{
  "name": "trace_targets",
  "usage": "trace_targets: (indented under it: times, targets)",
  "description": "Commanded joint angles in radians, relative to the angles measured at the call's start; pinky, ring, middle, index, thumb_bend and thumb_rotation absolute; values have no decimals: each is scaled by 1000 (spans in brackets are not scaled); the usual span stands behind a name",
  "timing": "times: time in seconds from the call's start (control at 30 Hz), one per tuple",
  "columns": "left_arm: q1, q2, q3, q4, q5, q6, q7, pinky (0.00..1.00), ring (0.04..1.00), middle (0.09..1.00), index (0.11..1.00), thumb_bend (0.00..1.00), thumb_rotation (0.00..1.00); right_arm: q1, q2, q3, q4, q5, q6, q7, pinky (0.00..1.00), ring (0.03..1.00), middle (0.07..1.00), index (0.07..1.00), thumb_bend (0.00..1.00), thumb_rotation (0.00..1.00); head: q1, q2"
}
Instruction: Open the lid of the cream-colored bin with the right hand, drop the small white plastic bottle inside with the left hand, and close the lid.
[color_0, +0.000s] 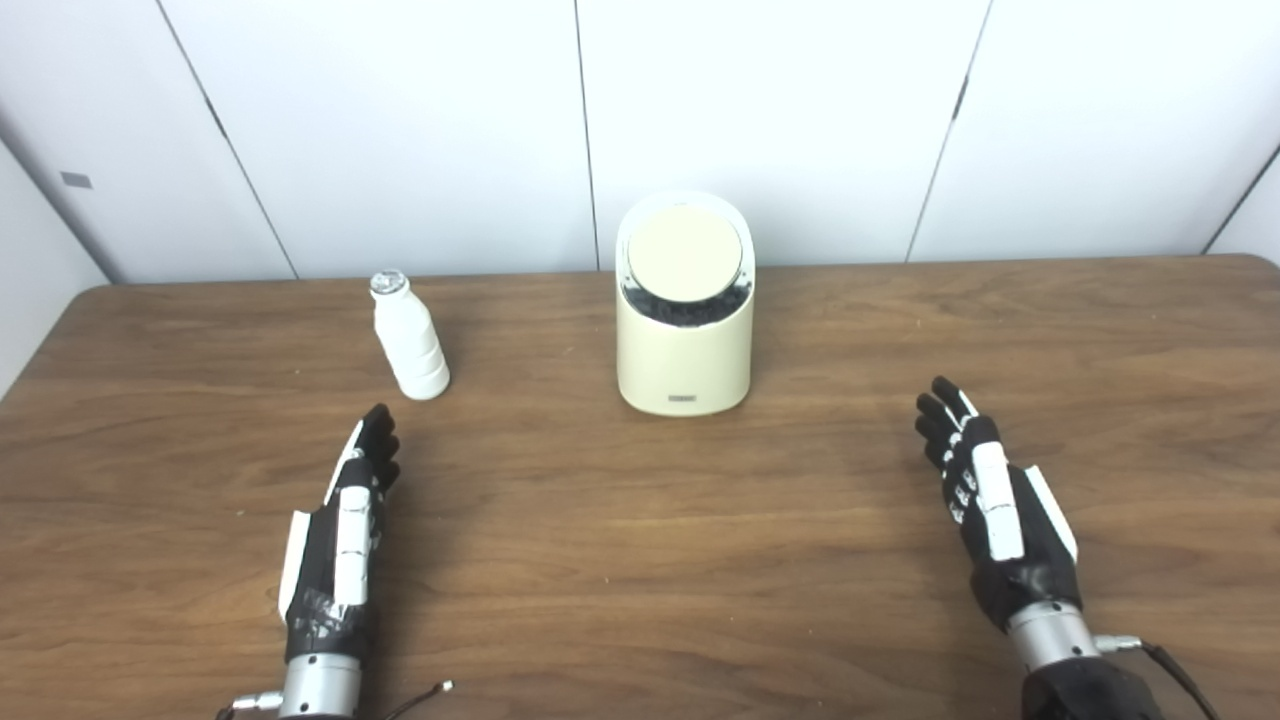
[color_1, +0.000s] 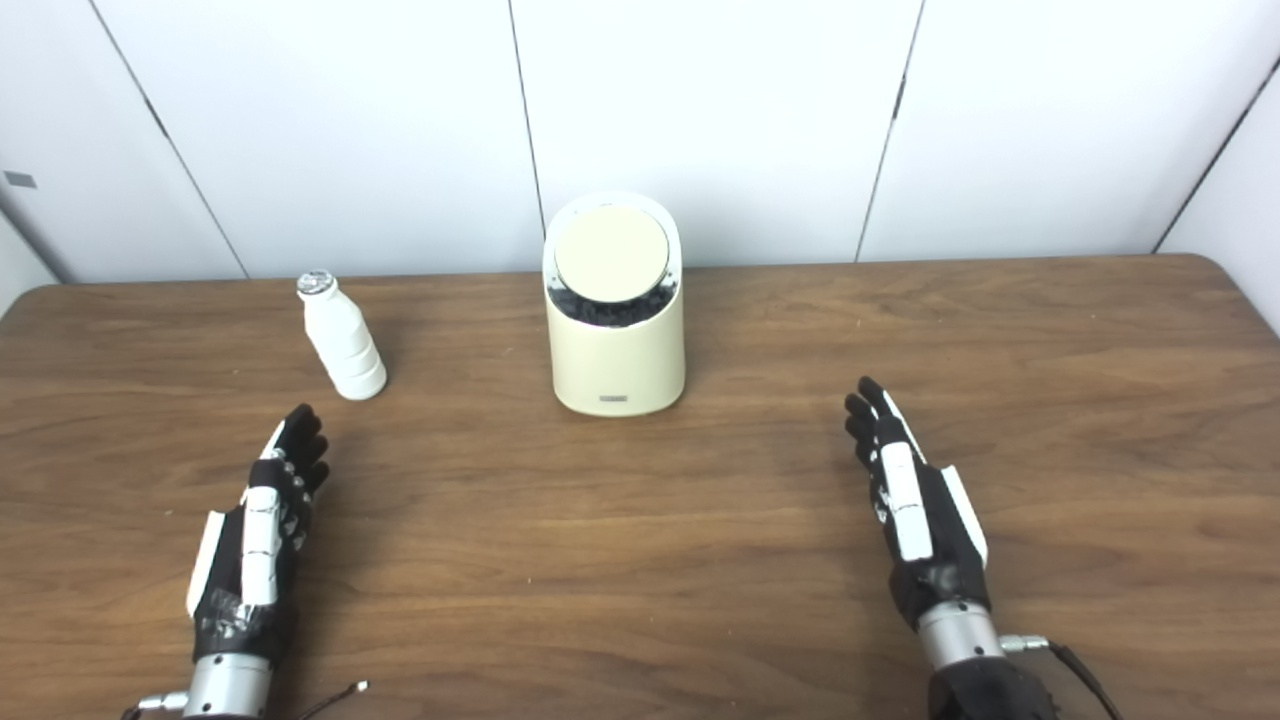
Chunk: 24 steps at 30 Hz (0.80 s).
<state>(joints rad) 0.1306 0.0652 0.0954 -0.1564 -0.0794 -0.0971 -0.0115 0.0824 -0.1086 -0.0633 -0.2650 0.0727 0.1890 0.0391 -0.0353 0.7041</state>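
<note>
The cream-colored bin (color_0: 684, 360) stands upright at the middle of the wooden table, its round lid (color_0: 685, 252) tilted toward me with a dark gap showing under its lower edge. A small white plastic bottle (color_0: 409, 337) with a silver cap stands upright to the bin's left. My left hand (color_0: 345, 520) hovers open over the table near the front left, just short of the bottle, holding nothing. On the front right, my right hand (color_0: 985, 495) hovers open with fingers straight, well apart from the bin.
The brown wooden table (color_0: 640, 540) ends at a white panelled wall (color_0: 760, 110) right behind the bin. Thin cables (color_0: 1175, 672) trail from both wrists at the bottom edge.
</note>
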Motion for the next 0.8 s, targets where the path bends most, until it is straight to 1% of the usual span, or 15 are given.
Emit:
trace_targets:
  times: [0.0, 0.13, 0.2, 0.37, 0.63, 0.77]
  targets:
    - [-10, -3, -7, 15, 8, -32, -2, 983, 973, 969, 969, 545, 999, -21, -5, 0, -8, -6, -31, 2, 1000, 954, 946, 951, 636, 1000, 0, 0]
    - [-10, -3, -8, 19, 11, -40, -2, 958, 962, 962, 962, 538, 1000, -21, -1, -2, -11, -9, -18, -2, 1000, 950, 944, 947, 633, 1000, -2, -1]
    - [-9, -2, -7, 16, 7, -33, -2, 973, 965, 964, 962, 544, 1000, -19, 0, -1, -13, -13, -18, -4, 1000, 947, 944, 946, 628, 1000, -2, -1]
    - [-9, -1, -6, 15, 6, -32, -3, 974, 967, 965, 971, 543, 1000, -18, 1, -2, -15, -14, -18, -4, 1000, 945, 941, 947, 610, 1000, -2, 0]
    - [-10, -2, -7, 14, 4, -36, -4, 968, 962, 959, 967, 538, 995, -20, 1, -4, -12, -8, -14, -1, 1000, 947, 942, 947, 615, 1000, -2, 1]
    - [-9, 1, -8, 11, 3, -29, -7, 979, 967, 969, 974, 554, 997, -19, 1, -4, -17, -9, -9, -2, 1000, 945, 942, 947, 626, 1000, -1, 1]
